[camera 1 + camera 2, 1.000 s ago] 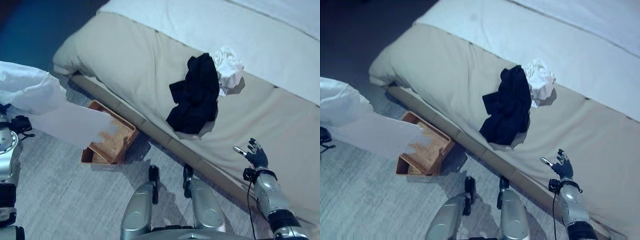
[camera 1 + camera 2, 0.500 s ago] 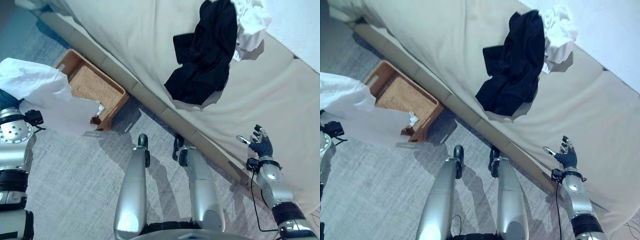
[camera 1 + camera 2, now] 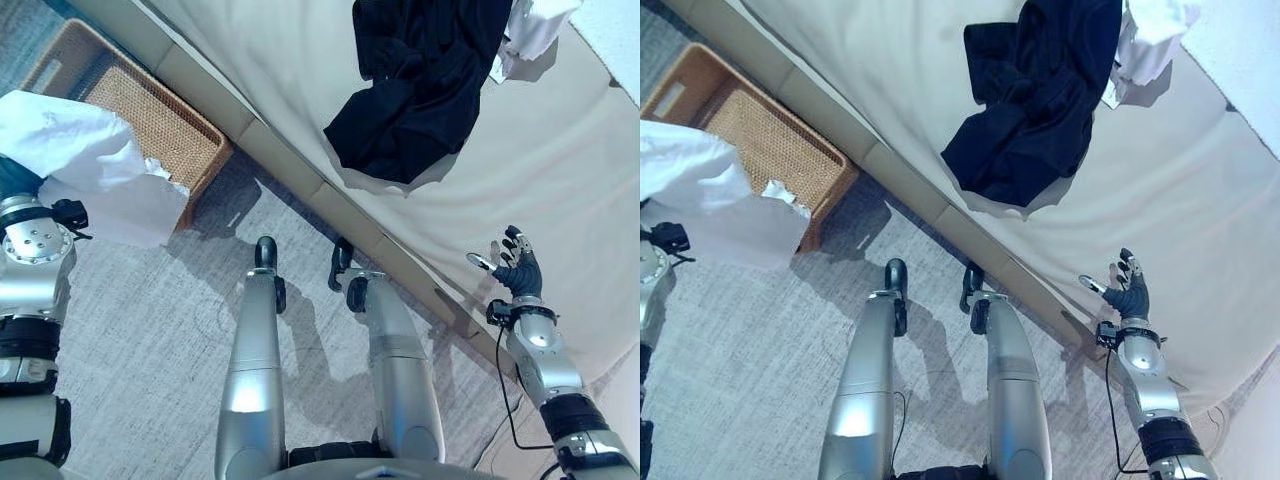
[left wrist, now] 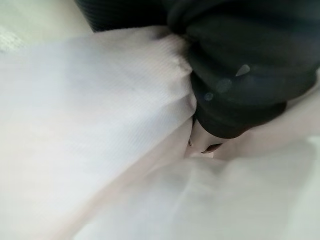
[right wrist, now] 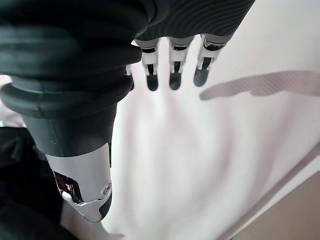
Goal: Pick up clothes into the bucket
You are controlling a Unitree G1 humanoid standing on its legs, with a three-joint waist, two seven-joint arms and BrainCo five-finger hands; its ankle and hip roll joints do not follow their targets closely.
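Observation:
A white cloth hangs bunched from my left hand, over the near end of the woven brown basket on the floor beside the bed. In the left wrist view the cloth wraps against the hand's dark cover, and a curled fingertip presses into it. A black garment lies spread on the beige bed cover, with a crumpled white garment touching its far side. My right hand hovers open above the bed's near edge, well apart from both garments, fingers straight.
The bed runs diagonally across the top and right, its low beige base beside the basket. Grey carpet covers the floor below.
The camera has tilted down, so the whole scene has shifted up. The white cloth in my left hand now hangs lower and closer over the basket. The right hand keeps its open pose.

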